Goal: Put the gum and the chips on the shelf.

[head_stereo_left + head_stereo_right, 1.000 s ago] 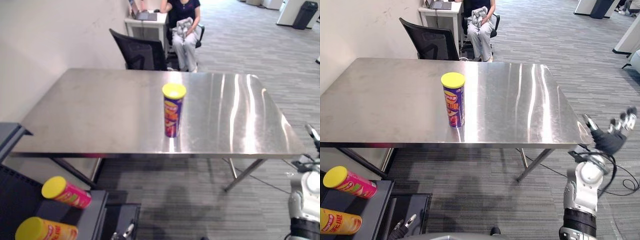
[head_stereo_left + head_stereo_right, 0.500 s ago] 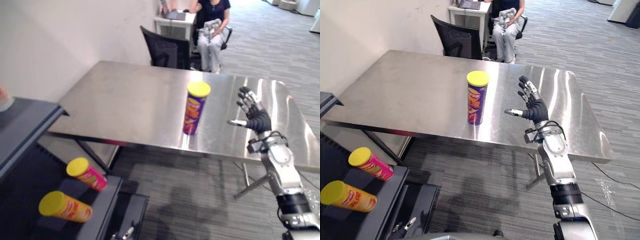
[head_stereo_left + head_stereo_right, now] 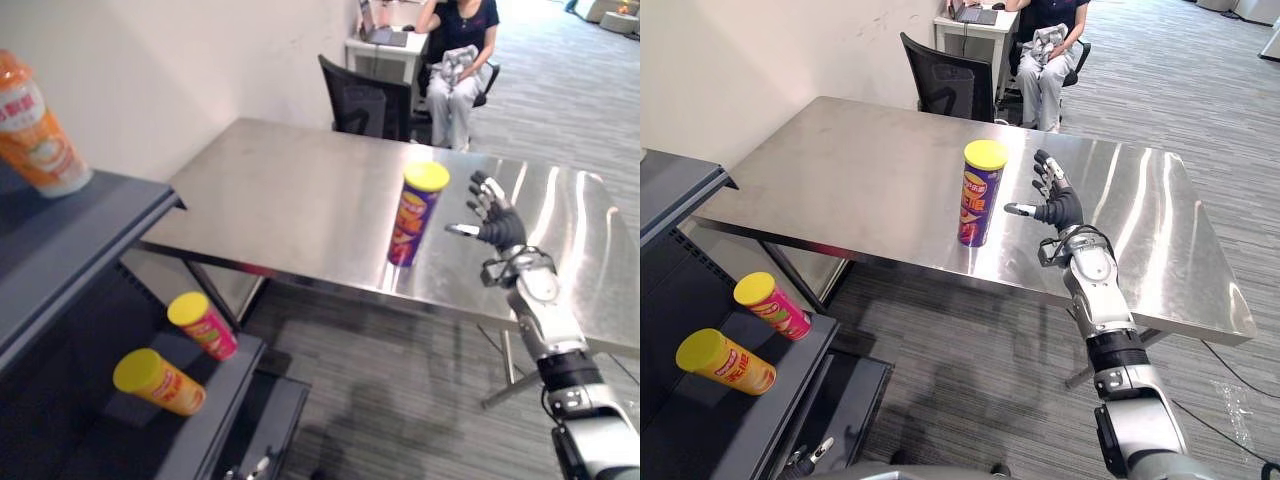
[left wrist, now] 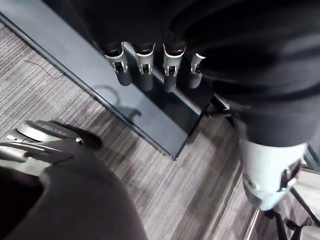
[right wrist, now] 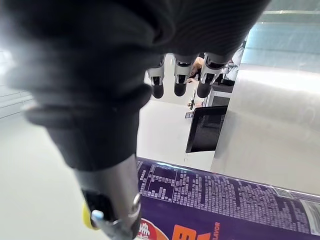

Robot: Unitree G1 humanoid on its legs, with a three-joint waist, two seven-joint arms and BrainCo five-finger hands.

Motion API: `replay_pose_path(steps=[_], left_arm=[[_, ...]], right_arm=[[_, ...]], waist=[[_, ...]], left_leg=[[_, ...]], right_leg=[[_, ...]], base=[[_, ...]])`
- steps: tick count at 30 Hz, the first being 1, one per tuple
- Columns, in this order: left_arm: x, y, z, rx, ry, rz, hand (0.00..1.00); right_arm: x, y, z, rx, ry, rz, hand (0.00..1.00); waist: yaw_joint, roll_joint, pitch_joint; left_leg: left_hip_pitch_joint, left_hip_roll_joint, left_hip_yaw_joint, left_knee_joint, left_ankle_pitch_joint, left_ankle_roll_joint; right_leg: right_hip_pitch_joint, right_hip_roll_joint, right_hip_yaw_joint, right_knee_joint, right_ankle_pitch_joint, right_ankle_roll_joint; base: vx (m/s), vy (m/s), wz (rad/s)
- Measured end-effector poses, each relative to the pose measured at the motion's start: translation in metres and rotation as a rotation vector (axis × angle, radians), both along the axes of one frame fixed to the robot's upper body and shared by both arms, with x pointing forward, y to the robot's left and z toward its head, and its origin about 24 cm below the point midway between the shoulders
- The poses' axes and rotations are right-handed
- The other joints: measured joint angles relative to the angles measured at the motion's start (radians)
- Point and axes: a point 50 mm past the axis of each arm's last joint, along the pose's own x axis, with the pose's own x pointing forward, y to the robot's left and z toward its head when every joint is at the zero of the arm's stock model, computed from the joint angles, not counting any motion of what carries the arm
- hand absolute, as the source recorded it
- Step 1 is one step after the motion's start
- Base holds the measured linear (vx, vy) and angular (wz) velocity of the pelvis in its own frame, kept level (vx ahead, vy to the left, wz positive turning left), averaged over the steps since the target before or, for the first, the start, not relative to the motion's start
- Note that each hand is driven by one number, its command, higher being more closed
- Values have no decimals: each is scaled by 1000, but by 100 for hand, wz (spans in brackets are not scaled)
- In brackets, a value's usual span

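- Hovering just beside the purple chips can (image 3: pixel 980 195), on its right side: right hand (image 3: pixel 1055 207), fingers spread wide, thumb pointed at the can, holding nothing. Looks like a span set to wrap the tube's side.
- Standing upright near the front edge of the steel table (image 3: pixel 840 170), yellow lid up, not yet gripped. Probably easy to tip if struck high, so better taken round the middle.
- Hanging low beside a dark frame above the carpet, seen in its own wrist view: left hand (image 4: pixel 146 65), fingers straight and relaxed, empty, likely idle for now.
- Standing upright on the lower board of the shelf (image 3: pixel 95 245), at the robot's left: a pink can (image 3: pixel 203 324) and an orange can (image 3: pixel 160 382), with bare board around them, seemingly room for one more tube.
- Sitting upright on the top board: an orange container (image 3: pixel 35 125); cannot tell whether that is the gum.
- Seated well beyond the table: a person (image 3: pixel 1045 50) behind a black chair (image 3: pixel 950 85), clear of the reach.
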Motion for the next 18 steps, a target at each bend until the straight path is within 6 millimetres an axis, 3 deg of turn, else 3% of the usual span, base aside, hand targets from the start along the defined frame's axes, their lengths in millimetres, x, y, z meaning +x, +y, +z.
replay_pose_path(steps=[5, 18], left_arm=[[-1, 0, 0, 5, 5, -15, 0], [0, -1, 0, 6, 2, -31, 0]], right_arm=[[6, 4, 7, -6, -8, 17, 0], [16, 12, -3, -30, 80, 46, 0]], waist=[[13, -1, 17], [34, 1, 51]], left_leg=[[1, 0, -10, -14, 14, -1], [3, -5, -37, -12, 17, 1]], right_leg=[[-1, 1, -5, 0, 0, -1], [17, 0, -35, -4, -1, -1]], base=[[-23, 2, 6], [4, 7, 5]])
